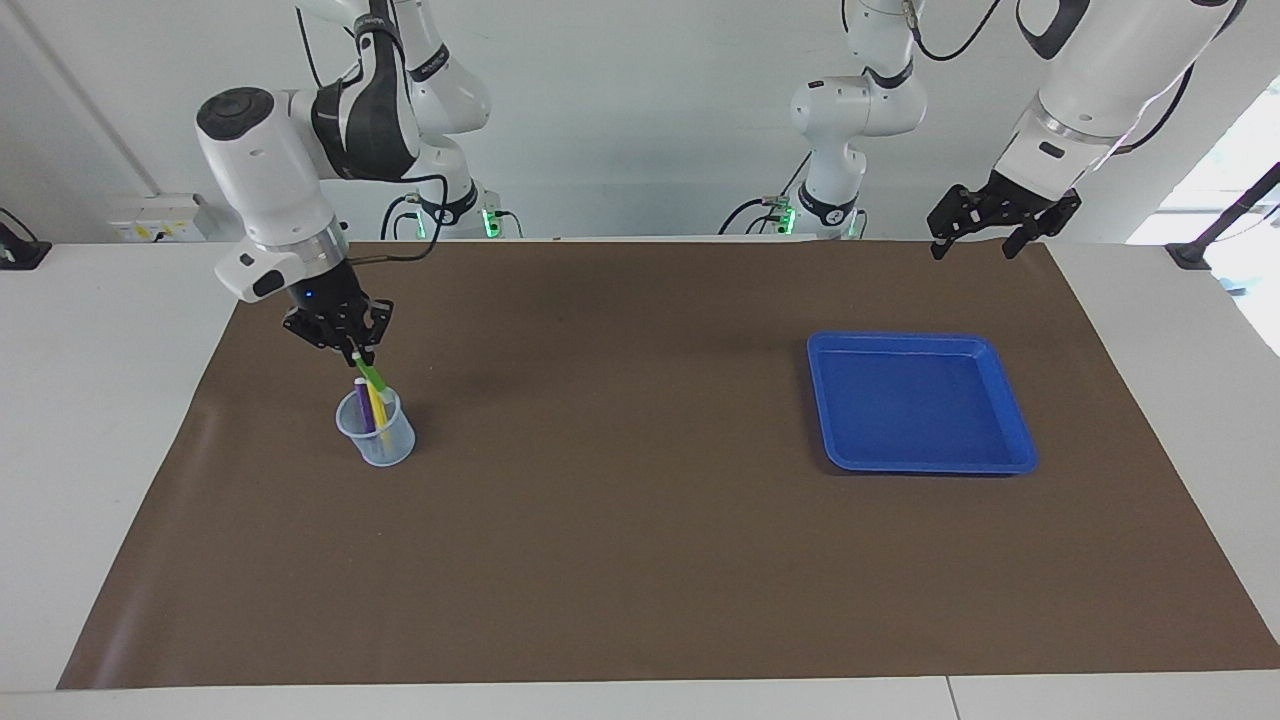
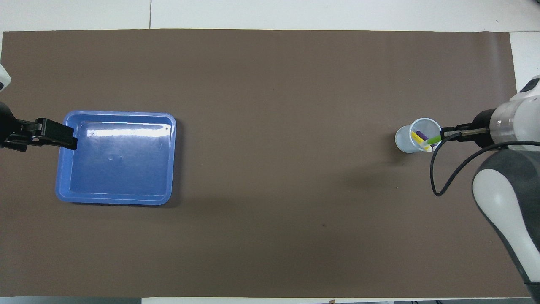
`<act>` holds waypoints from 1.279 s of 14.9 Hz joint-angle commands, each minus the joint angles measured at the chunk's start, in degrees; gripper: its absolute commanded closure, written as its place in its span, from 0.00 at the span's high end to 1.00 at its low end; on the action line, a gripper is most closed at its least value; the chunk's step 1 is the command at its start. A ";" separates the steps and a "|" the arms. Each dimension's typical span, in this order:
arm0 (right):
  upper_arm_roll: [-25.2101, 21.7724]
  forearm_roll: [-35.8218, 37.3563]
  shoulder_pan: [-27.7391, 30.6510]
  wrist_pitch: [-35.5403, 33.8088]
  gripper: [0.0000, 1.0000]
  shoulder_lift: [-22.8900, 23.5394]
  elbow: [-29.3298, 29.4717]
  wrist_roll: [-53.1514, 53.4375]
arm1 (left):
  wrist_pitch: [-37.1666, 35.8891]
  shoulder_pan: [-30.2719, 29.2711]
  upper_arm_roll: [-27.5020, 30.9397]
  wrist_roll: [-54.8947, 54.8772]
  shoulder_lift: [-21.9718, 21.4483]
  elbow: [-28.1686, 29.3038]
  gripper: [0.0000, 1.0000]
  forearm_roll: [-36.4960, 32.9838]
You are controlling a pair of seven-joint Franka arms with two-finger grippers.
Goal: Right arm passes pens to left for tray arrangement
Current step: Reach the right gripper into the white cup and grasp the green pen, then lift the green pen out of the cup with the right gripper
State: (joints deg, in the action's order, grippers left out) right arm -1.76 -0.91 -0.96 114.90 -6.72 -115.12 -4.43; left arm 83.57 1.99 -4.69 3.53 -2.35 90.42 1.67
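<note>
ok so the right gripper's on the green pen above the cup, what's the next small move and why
Probably keep lifting straight up. The right gripper is shut on the green pen, whose lower end is already out of the cup, above the yellow pen and purple pen. Lifting keeps it clear of the rim before carrying it toward the waiting, open left gripper near the tray.

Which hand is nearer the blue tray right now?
Left. The left hand hangs open in the air by the tray's edge; the right hand is at the cup, shut on the green pen.
</note>
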 commanded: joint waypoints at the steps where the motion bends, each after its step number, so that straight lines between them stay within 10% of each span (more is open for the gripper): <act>1: -1.40 -1.55 0.69 -4.14 0.00 0.04 3.14 -3.92 | -1.21 0.65 0.65 -0.63 -1.87 0.37 1.00 -0.71; 8: -0.54 -23.92 0.17 -7.41 0.00 0.04 4.73 8.08 | -1.04 0.56 0.65 -0.36 -5.47 0.28 1.00 -0.62; 16: 14.14 -54.68 0.08 7.61 0.00 1.36 4.65 30.09 | -0.86 0.65 0.65 1.56 -8.37 2.73 1.00 0.08; 19: 17.74 -62.26 0.08 13.05 0.00 1.80 4.73 34.37 | 1.75 -2.85 2.23 13.04 -11.53 11.32 1.00 19.45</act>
State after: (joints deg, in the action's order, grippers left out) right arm 13.64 -58.95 -1.56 124.74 -5.61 -111.05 26.37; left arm 83.13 1.36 -3.72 10.89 -9.87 93.90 12.04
